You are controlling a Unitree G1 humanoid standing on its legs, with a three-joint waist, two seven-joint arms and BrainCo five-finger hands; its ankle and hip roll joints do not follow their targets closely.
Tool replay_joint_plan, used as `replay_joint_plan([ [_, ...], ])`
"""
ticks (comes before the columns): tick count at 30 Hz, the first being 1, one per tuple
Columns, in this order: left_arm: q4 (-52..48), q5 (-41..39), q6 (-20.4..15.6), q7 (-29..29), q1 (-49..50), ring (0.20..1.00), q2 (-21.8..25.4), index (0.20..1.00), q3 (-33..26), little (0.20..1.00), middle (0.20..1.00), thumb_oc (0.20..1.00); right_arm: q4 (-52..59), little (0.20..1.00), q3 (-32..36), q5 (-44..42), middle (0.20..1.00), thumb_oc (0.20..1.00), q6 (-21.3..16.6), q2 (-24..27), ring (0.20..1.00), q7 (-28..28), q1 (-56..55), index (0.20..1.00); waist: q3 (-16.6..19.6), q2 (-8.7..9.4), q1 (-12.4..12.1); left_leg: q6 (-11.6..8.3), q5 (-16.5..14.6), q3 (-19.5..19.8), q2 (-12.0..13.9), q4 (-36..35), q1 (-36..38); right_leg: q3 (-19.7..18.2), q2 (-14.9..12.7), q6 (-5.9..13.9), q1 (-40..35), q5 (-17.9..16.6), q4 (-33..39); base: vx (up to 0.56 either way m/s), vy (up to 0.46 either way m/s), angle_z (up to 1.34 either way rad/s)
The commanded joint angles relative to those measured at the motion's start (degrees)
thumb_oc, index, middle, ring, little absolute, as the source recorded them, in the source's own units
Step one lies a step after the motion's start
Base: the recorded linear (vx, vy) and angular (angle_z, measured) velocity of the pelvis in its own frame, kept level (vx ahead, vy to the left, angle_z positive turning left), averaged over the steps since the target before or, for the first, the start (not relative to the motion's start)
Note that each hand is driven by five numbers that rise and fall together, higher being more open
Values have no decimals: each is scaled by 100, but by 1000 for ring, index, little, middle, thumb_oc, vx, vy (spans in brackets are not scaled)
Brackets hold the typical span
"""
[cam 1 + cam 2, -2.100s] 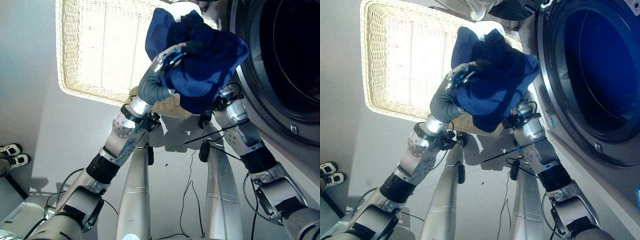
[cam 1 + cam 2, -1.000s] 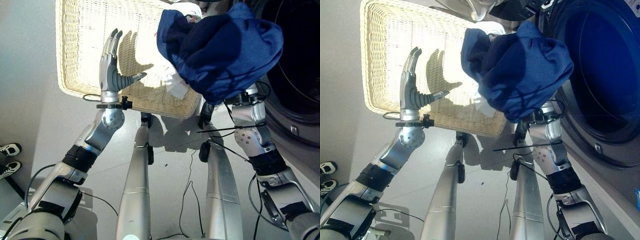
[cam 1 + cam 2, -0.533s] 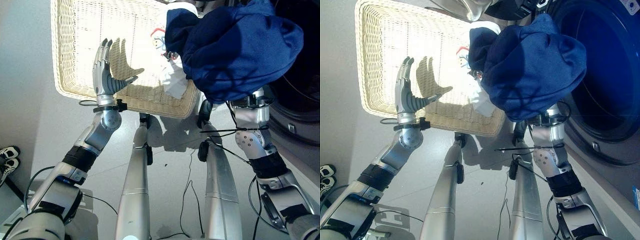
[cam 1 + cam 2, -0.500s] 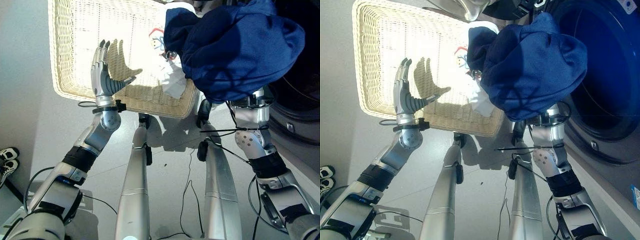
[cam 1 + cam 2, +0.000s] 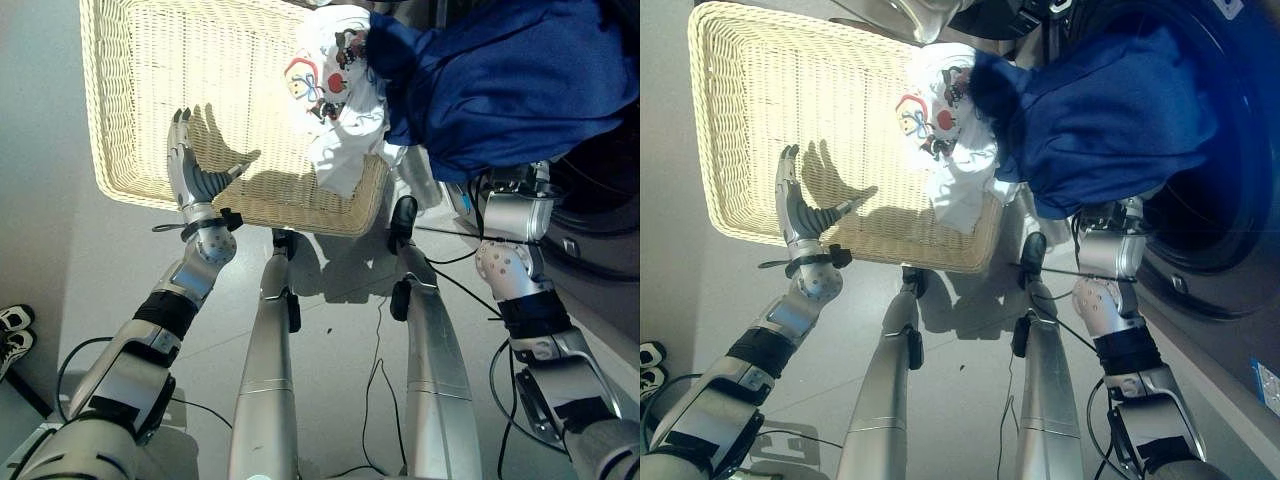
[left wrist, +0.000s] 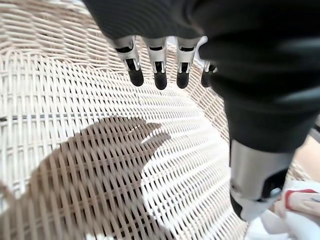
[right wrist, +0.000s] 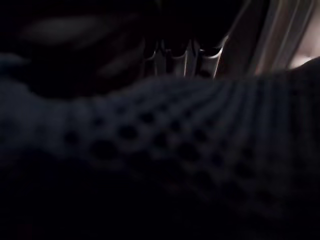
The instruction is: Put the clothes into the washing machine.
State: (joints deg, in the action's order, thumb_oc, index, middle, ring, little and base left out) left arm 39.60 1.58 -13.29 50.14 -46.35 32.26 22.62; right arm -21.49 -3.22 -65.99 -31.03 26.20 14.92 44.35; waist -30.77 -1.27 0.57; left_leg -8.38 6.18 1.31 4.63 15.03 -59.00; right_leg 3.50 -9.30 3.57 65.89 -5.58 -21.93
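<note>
Since the earlier frames, the blue garment [image 5: 510, 85] has travelled from above the wicker basket [image 5: 120, 120] toward the dark mouth of the washing machine [image 5: 1230, 250], and the left hand [image 5: 190, 175] has let go of it and drawn back. That left hand now hovers over the basket's near side with fingers [image 6: 157, 75] straight and spread and the thumb out to one side, holding nothing; woven wicker and the hand's shadow lie beneath it. The blue garment is bunched in a broad mass, raised on the right arm at the rim of the drum opening, partly across it. Its long axis runs roughly sideways, from the basket's edge toward the drum, with the bulkier end toward the machine. The right hand [image 7: 182, 60] sits under the cloth; from its wrist, a few fingers show past dark mesh fabric, and whether they are curled or straight cannot be told. A white garment [image 5: 335, 95] with red and blue print still lies in the basket's corner nearest the machine, touching the blue one. By appearances the task is under way: the blue piece is at the door but not clearly inside, and the white piece remains to be moved.
</note>
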Motion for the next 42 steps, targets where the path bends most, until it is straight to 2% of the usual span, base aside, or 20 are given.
replay_joint_plan([
  [1, 184, -388, -308, 104, -376, 1000, 56, 1000, -47, 1000, 1000, 1000, -371, 200, 51, -599, 200, 200, 148, 628, 200, 178, 204, 200, 97, -115, 41, 320, 66, -290, -431, 4, -30, 546, 310, 538, -185, -314, 170, 4, -9, -5],
  [5, 482, -576, -369, -37, -665, 1000, 165, 1000, 156, 1000, 1000, 1000, -1717, 200, -260, -1029, 200, 200, 783, 1091, 200, 607, 817, 200, 97, -126, 2, 316, 59, -255, -443, 15, -43, 533, 353, 500, -170, -338, 207, 2, -2, -1],
  [6, 552, -676, -408, -130, -727, 1000, 271, 1000, 288, 1000, 1000, 1000, -2287, 200, -396, -1380, 200, 200, 846, 1535, 200, 1079, 1346, 200, 97, -132, -35, 309, 17, -235, -435, 62, -33, 517, 367, 484, -175, -344, 209, 0, 0, 0],
  [7, 570, -688, -417, -144, -747, 1000, 274, 1000, 293, 1000, 1000, 1000, -2378, 200, -445, -1434, 200, 200, 760, 1597, 200, 1162, 1451, 200, 97, -144, -38, 308, 4, -233, -431, 77, -47, 516, 371, 481, -164, -343, 209, 0, 0, 0],
  [8, 576, -738, -580, -94, -572, 1000, 370, 1000, 388, 1000, 1000, 1000, -2824, 200, -413, -1203, 200, 200, 361, 2024, 200, 1782, 1887, 200, 97, -136, -65, 313, -86, -204, -402, 171, -70, 533, 370, 462, -179, -282, 146, 9, -13, -4],
  [10, 496, -749, -686, 17, -362, 1000, 459, 1000, 485, 1000, 1000, 1000, -3110, 200, -420, -1100, 200, 200, -129, 2406, 200, 2307, 2176, 200, 97, -86, -88, 328, -127, -156, -390, 165, -84, 556, 390, 463, -210, -273, 155, 1, -12, -2],
  [11, 492, -745, -686, 24, -356, 1000, 454, 1000, 477, 1000, 1000, 1000, -3116, 200, -442, -1077, 200, 200, -132, 2405, 200, 2335, 2203, 200, 97, -94, -85, 328, -128, -155, -387, 161, -83, 558, 394, 462, -212, -276, 163, -15, -36, -4],
  [12, 349, -736, -745, 112, -110, 1000, 549, 1000, 504, 1000, 1000, 1000, -3076, 200, -486, -557, 200, 200, -585, 2817, 200, 3156, 2437, 200, 97, -41, -98, 346, -139, -112, -390, 90, -56, 575, 436, 466, -268, -283, 214, -17, -29, -4],
  [14, 265, -774, -829, 148, 123, 1000, 668, 1000, 479, 1000, 1000, 1000, -2791, 200, -481, 128, 200, 200, -669, 3216, 200, 4165, 2539, 200, 97, 12, -63, 371, -151, -83, -398, 69, -28, 562, 486, 462, -308, -292, 250, -12, -15, -2],
  [17, 251, -808, -829, 28, 304, 1000, 717, 1000, 328, 1000, 1000, 1000, -2544, 200, -322, 837, 200, 200, -593, 3593, 200, 4851, 2405, 200, 97, 99, -2, 397, -177, -50, -422, 73, 41, 537, 554, 448, -394, -260, 267, 0, 0, 0],
  [23, 480, -773, -991, -371, 146, 1000, 758, 1000, 323, 1000, 1000, 1000, -2806, 200, -418, 1029, 200, 200, -332, 3820, 200, 4820, 2392, 200, 97, 133, 4, 425, -192, 28, -499, 101, 83, 504, 572, 414, -450, -190, 260, 0, 0, 0],
  [26, 533, -834, -1078, -451, 73, 1000, 758, 1000, 373, 1000, 1000, 1000, -3007, 514, -475, 923, 514, 514, -326, 3749, 514, 4584, 2419, 514, 97, 85, -19, 430, -210, 49, -544, 108, 83, 502, 560, 408, -442, -178, 283, 0, 0, 0],
  [27, 565, -850, -1101, -472, 22, 1000, 747, 1000, 417, 1000, 1000, 1000, -3108, 853, -484, 871, 853, 853, -305, 3683, 853, 4363, 2426, 853, 97, 59, -26, 432, -217, 44, -555, 92, 99, 500, 557, 404, -447, -170, 295, 0, 0, 0],
  [28, 570, -858, -1093, -484, -13, 1000, 741, 1000, 450, 1000, 1000, 1000, -3150, 1000, -512, 802, 1000, 1000, -255, 3631, 1000, 4169, 2428, 1000, 97, 45, -35, 433, -220, 40, -569, 79, 114, 499, 558, 401, -459, -169, 319, 0, 0, 0],
  [30, 571, -893, -1095, -517, -61, 1000, 736, 1000, 481, 1000, 1000, 1000, -3218, 1000, -568, 781, 1000, 1000, -59, 3557, 1000, 3855, 2431, 1000, 97, 27, -46, 431, -218, 32, -580, 58, 128, 503, 554, 398, -474, -170, 349, 0, 0, 0],
  [31, 561, -927, -1124, -606, -108, 1000, 753, 1000, 512, 1000, 1000, 1000, -3253, 1000, -683, 842, 1000, 1000, 252, 3473, 1000, 3745, 2448, 1000, 97, 18, -60, 439, -233, 37, -608, 80, 128, 492, 560, 390, -474, -178, 373, 0, 0, 0],
  [33, 538, -891, -1161, -675, -124, 1000, 751, 1000, 544, 1000, 1000, 1000, -3356, 1000, -813, 1258, 1000, 1000, 595, 3449, 1000, 3827, 2487, 1000, 97, 7, -72, 443, -225, 17, -588, 72, 127, 508, 547, 389, -483, -173, 365, 0, 0, 0],
  [36, 413, -892, -1282, -880, -242, 1000, 731, 1000, 665, 1000, 1000, 1000, -3485, 1000, -1382, 2465, 1000, 1000, 2172, 3388, 1000, 3698, 2629, 1000, 97, 5, -113, 462, -211, 9, -603, 76, 99, 532, 537, 387, -480, -201, 389, -4, -11, 0],
  [40, 262, -1013, -1435, -1114, -372, 1000, 689, 1000, 725, 1000, 1000, 1000, -3275, 1000, -1976, 3258, 1000, 1000, 2717, 3283, 1000, 3759, 2885, 1000, 97, -18, -137, 480, -206, -1, -599, 109, 46, 561, 517, 378, -431, -183, 337, 0, 0, 0],
  [42, 240, -923, -1478, -1142, -419, 1000, 680, 1000, 762, 1000, 1000, 1000, -3159, 1000, -2043, 3475, 1000, 1000, 2796, 3205, 1000, 3779, 2911, 1000, 97, -33, -133, 484, -207, -15, -598, 121, 28, 560, 510, 379, -408, -178, 315, 0, 0, 0],
])
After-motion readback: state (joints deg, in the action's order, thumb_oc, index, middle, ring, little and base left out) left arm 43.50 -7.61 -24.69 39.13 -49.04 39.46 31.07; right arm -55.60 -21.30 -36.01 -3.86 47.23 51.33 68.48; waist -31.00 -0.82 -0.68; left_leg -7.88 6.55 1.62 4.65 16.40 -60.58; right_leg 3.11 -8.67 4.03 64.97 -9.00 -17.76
